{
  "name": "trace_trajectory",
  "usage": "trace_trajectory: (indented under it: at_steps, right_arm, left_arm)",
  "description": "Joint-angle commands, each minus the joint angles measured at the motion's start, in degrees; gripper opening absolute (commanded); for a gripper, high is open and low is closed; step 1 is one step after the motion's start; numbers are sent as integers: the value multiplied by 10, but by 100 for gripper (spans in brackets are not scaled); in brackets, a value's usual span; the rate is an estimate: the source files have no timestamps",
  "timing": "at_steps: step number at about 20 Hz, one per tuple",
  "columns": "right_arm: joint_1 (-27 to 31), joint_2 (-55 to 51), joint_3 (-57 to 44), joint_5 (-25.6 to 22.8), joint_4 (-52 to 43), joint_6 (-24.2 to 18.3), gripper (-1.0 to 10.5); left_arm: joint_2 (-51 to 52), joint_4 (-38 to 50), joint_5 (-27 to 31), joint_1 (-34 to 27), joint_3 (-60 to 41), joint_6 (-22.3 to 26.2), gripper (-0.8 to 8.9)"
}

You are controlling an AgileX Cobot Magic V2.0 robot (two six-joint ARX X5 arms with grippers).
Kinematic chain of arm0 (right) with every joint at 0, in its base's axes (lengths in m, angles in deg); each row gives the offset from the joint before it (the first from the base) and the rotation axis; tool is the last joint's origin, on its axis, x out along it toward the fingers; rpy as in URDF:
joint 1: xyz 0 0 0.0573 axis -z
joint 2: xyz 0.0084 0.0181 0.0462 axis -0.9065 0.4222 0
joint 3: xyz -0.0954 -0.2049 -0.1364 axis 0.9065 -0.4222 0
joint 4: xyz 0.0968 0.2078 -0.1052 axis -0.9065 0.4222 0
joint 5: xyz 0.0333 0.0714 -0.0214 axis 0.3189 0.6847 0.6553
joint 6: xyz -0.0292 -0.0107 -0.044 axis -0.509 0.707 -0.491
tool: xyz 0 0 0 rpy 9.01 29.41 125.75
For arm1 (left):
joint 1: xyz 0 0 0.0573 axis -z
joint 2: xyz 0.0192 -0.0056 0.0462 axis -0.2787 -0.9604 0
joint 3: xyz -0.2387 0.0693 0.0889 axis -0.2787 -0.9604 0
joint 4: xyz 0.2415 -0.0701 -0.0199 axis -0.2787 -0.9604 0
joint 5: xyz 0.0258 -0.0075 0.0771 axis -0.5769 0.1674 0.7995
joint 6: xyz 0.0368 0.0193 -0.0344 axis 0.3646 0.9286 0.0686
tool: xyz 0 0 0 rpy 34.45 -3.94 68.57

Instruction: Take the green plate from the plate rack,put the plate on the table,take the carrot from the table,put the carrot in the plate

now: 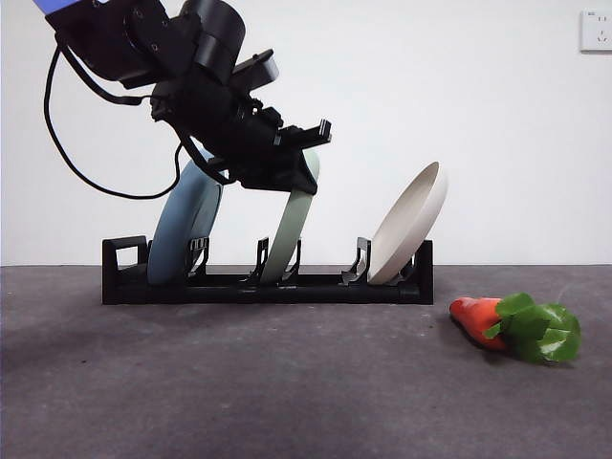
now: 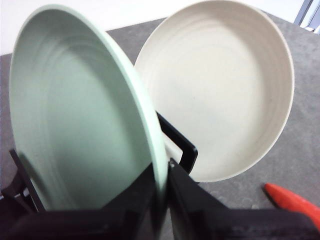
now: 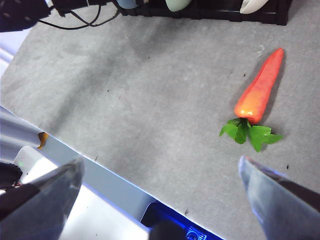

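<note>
At the rack point(image 1: 268, 285), your left gripper point(image 2: 161, 187) is pinching the green plate's point(image 2: 75, 115) rim, jaws straddling it; the plate is standing upright, so lift upward.

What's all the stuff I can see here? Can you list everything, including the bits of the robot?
Plate rack: one, black, standing on the table, holding three plates.
Light blue plate: one, in the rack slot nearest the loop handle.
Green plate: one, pale mint, in the middle slot.
Cream plate: one, beige, in the end slot, leaning away from the others.
Carrot: one, orange-red with green leaves, lying on the table apart from the rack.
Table: one, dark grey.
Wall socket: one, white, on the wall.
Left gripper: one, black, jaws shut on the green plate's rim.
Right gripper: one, jaws open, above the table's edge, well back from the carrot.
</note>
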Motion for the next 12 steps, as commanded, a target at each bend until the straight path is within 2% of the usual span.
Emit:
trace_trajectory:
  at_steps: [1, 7, 10, 12]
  right_arm:
    - [-1, 0, 2, -1, 0, 1, 626]
    - [-1, 0, 2, -1, 0, 1, 626]
    - [-1, 0, 2, -1, 0, 1, 626]
    - [-1, 0, 2, -1, 0, 1, 626]
  left_arm:
    - [30, 17, -4, 2, -1, 0, -8]
    - [106, -2, -50, 5, -1, 0, -8]
    - [173, -97, -69, 24, -1, 6, -8]
    - [228, -201, -60, 49, -1, 55, -7]
